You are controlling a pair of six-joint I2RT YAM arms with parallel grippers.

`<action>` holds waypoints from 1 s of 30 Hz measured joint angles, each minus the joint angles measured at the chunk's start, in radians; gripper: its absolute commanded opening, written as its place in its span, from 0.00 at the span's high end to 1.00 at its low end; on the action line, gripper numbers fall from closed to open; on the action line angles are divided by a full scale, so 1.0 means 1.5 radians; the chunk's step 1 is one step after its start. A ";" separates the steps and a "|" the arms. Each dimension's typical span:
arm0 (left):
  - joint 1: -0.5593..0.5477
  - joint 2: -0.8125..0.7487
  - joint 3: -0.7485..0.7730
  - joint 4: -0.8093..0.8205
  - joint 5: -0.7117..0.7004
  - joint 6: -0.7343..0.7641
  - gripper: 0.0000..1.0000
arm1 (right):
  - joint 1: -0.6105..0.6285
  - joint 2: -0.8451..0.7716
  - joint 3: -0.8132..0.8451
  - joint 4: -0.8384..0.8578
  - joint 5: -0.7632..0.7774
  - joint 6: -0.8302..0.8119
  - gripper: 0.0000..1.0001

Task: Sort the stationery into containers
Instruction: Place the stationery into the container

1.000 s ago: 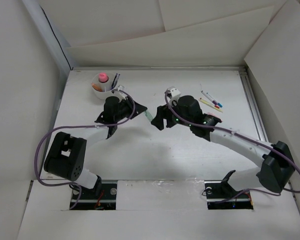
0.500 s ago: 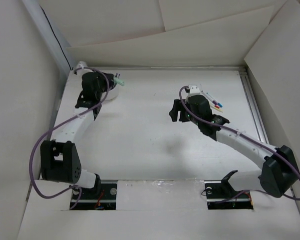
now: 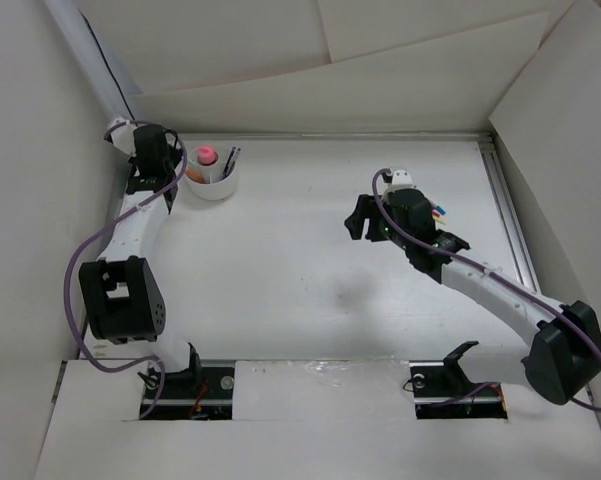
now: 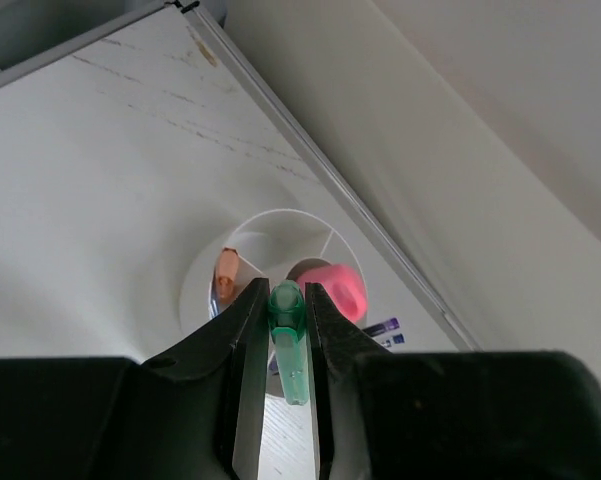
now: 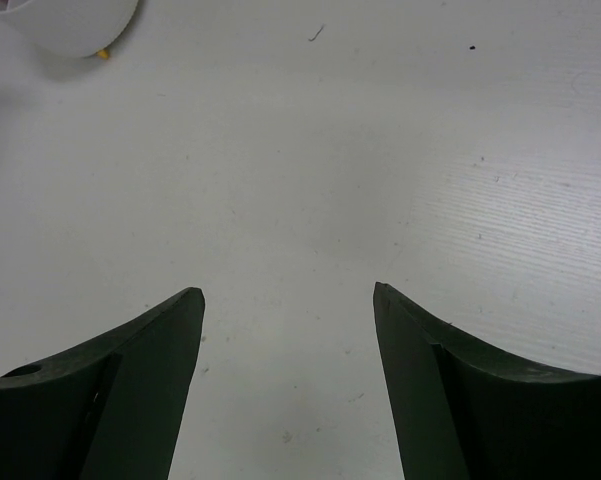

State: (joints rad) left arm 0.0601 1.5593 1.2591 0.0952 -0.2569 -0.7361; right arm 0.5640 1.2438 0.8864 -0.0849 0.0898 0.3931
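Observation:
My left gripper [image 4: 284, 289] is shut on a thin green pen [image 4: 291, 345], which stands out between the fingers right above the containers' one visible piece, a round white divided cup [image 4: 198, 290]. In the cup sit a pink-capped tube [image 4: 338, 290], a stubby orange piece [image 4: 226, 286] and purple-ended pens [image 4: 385, 329]. From above, the cup [image 3: 224, 186] lies at the back left with the left gripper [image 3: 166, 160] beside it. My right gripper [image 3: 358, 218] hangs open over bare table in the middle right, nothing between its fingers [image 5: 170, 340]. More pens [image 3: 439, 211] peek out behind the right arm.
White walls enclose the table on three sides; the back-left wall corner [image 3: 140, 135] is close to the left wrist. A metal rail [image 3: 505, 210] runs along the right edge. The cup's rim [image 5: 70, 30] shows at the top left of the right wrist view.
The left arm has swung from the table's middle to the back-left corner, bringing the green pen over the cup. The right arm has drawn back to the right, jaws still wide.

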 measured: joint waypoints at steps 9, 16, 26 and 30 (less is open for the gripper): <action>-0.001 0.096 0.045 -0.012 -0.047 0.037 1.00 | -0.002 0.010 0.000 0.007 -0.014 0.002 0.26; -0.013 0.130 0.049 -0.012 -0.062 0.047 1.00 | -0.005 0.029 0.000 0.019 -0.030 0.001 0.26; -0.032 0.164 0.069 0.013 -0.078 0.053 1.00 | -0.005 0.043 0.000 0.023 -0.038 -0.001 0.26; -0.031 0.173 0.069 0.018 -0.079 0.054 1.00 | -0.005 0.043 0.000 0.024 -0.040 -0.002 0.26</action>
State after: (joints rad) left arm 0.0132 1.8187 1.3624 0.1223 -0.3748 -0.6548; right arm 0.5571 1.3079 0.8864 -0.0486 0.0296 0.3908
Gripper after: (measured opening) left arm 0.141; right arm 0.744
